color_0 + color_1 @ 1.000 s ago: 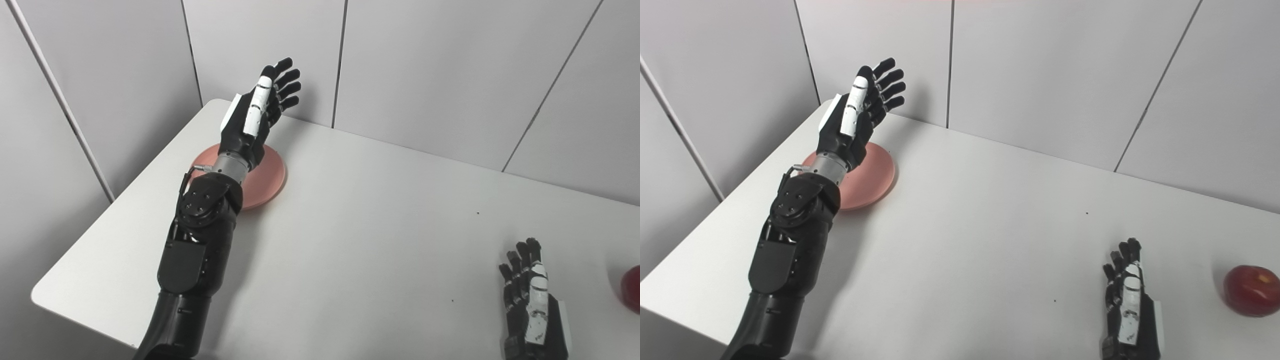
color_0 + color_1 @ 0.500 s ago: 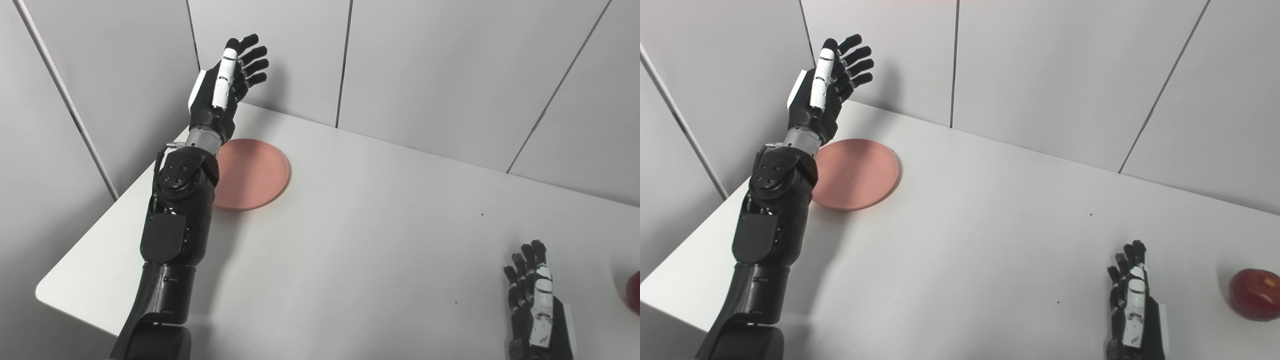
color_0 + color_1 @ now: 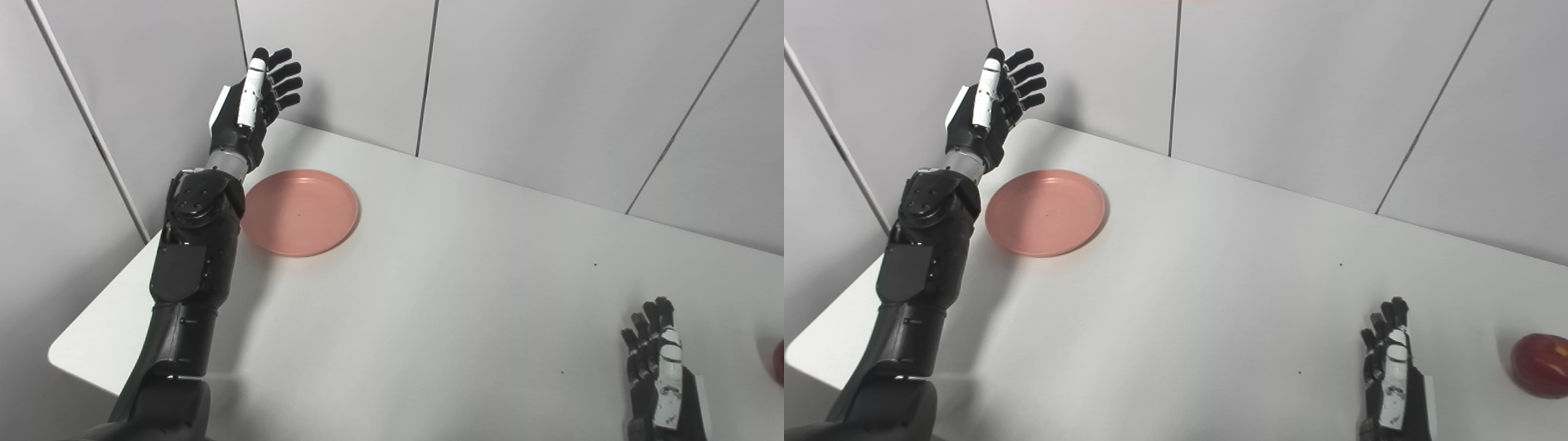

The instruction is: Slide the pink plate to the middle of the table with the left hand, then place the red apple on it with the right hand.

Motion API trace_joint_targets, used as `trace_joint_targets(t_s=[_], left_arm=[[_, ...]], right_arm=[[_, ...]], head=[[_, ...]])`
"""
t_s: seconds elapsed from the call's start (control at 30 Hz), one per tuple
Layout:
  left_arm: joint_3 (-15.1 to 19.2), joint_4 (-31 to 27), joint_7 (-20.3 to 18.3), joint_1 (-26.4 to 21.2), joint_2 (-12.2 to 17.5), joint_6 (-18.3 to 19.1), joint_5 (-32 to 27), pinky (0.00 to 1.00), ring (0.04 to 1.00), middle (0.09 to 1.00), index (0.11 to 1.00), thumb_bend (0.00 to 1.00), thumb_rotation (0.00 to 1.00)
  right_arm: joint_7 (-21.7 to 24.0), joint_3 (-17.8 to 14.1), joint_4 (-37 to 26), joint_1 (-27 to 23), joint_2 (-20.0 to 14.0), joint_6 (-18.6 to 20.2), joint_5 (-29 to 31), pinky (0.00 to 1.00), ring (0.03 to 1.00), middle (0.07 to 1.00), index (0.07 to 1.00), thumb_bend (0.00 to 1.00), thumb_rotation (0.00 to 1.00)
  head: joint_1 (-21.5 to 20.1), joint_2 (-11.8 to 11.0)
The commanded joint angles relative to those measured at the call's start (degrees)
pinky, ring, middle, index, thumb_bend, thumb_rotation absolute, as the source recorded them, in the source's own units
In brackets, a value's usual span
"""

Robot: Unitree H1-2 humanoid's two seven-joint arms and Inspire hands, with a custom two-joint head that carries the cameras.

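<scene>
Plate [image 3: 299, 212] lies below raised left-hand fingers [image 3: 277, 78], untouched.

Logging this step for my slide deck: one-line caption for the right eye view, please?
Left hand raised open beyond the pink plate; right hand resting near the red apple.

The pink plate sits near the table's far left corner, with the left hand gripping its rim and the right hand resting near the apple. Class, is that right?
Not quite. The left hand grips nothing: the right eye view shows it raised, open, beyond the pink plate. The rest stands: the right hand rests near the apple.
</scene>
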Motion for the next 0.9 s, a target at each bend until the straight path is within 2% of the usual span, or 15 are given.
trace_joint_targets(t_s=[0.0,0.3,0.63,0.87], left_arm=[[0.5,0.3,-1.2,-3.1,2.5,-1.6,-0.9,0.82,0.833,0.827,0.803,0.4,1.0],[1.5,5.7,-2.0,-3.2,3.9,-3.0,-2.5,0.82,0.831,0.828,0.803,0.34,1.0],[2.5,11.5,-1.4,-3.2,3.7,-4.7,-2.8,0.83,0.836,0.833,0.809,0.33,1.0],[2.9,14.5,-1.9,-3.2,3.8,-5.6,-3.3,0.84,0.84,0.836,0.818,0.39,1.0]], right_arm=[[0.6,-0.4,-0.5,0.6,-0.5,0.6,0.3,1.0,1.0,1.0,1.0,0.13,1.0],[0.1,-0.4,-1.3,0.8,-0.5,1.5,-0.2,1.0,1.0,1.0,1.0,0.13,1.0],[0.5,-0.4,-1.6,1.0,-0.8,1.8,0.2,1.0,1.0,1.0,1.0,0.13,1.0],[0.4,-0.5,-2.0,1.1,-0.8,1.9,0.5,1.0,1.0,1.0,1.0,0.13,1.0]], head=[[0.0,0.1],[0.4,0.2],[0.6,0.6],[0.8,0.7]])
